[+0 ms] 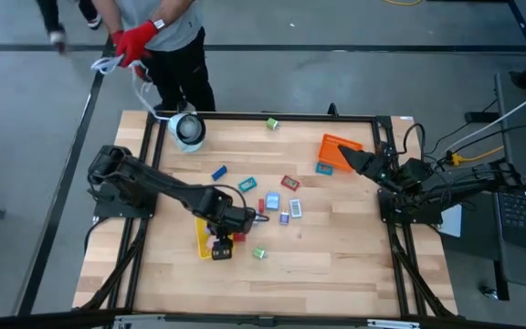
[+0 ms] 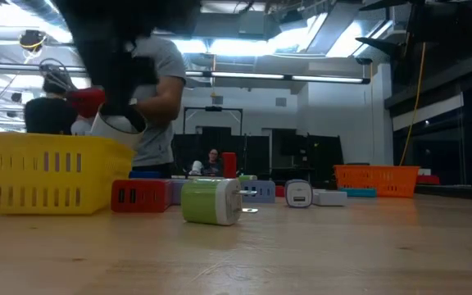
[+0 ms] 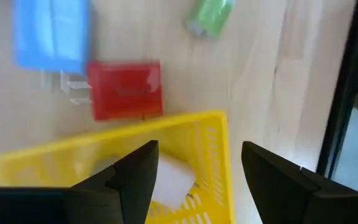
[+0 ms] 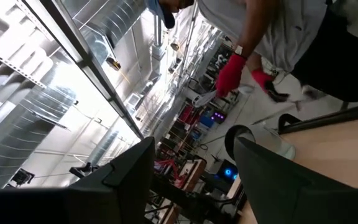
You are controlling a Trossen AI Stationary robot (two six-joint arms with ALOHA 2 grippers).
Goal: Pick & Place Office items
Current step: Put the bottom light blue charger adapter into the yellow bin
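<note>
My left gripper (image 1: 220,228) (image 3: 199,163) hangs open over the yellow tray (image 1: 205,245) (image 3: 213,134) near the table's near middle. A white piece (image 3: 174,180) lies inside the tray below the fingers. A red block (image 3: 126,89) (image 1: 236,238), a blue block (image 3: 51,34) and a green block (image 3: 210,15) (image 1: 258,253) lie on the wood beside the tray. More small pieces (image 1: 281,203) are scattered mid-table. My right gripper (image 1: 345,156) (image 4: 191,171) is open, raised over the orange tray (image 1: 336,144) and pointing into the room.
A white round device (image 1: 188,129) with a cord sits at the far left edge, where a person in red gloves (image 1: 133,41) stands. A green piece (image 1: 271,122) lies at the far edge and a blue one (image 1: 323,167) by the orange tray. Bare wood runs along the near edge.
</note>
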